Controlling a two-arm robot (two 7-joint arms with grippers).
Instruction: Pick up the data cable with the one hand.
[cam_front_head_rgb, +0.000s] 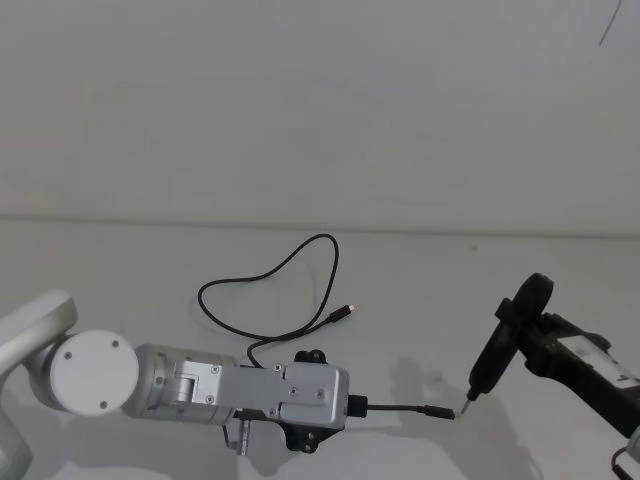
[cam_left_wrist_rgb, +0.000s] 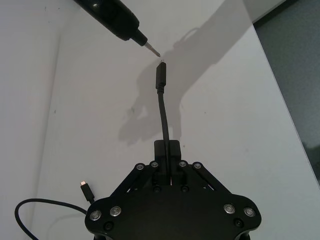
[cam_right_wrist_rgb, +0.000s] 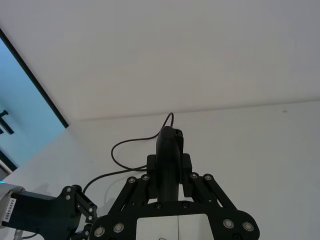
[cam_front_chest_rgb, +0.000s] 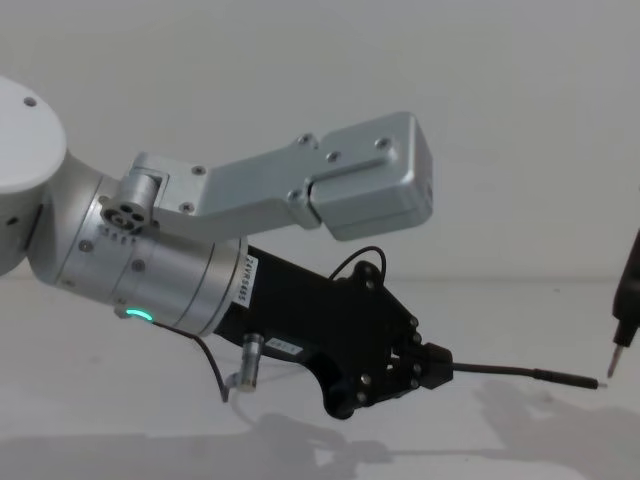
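1. Our left pincer (cam_left_wrist_rgb: 168, 156) is clamped on the data cable (cam_front_head_rgb: 285, 262) near one plug (cam_left_wrist_rgb: 160, 75), held out above the table (cam_front_head_rgb: 420, 300).
2. The rest of the cable lies looped on the table behind.
3. Our right pincer (cam_right_wrist_rgb: 170, 167) grips a dark pointed tool (cam_front_head_rgb: 492, 355), its tip just beside the plug.
4. We should lift slowly, keeping the grip firm and letting the loop trail free.

Bright even overhead light, soft grey shadows on the white table (cam_front_head_rgb: 520, 300), sharp focus, no glare

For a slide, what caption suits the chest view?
Left hand shut on the data cable, its plug held out toward a pointed tool tip.
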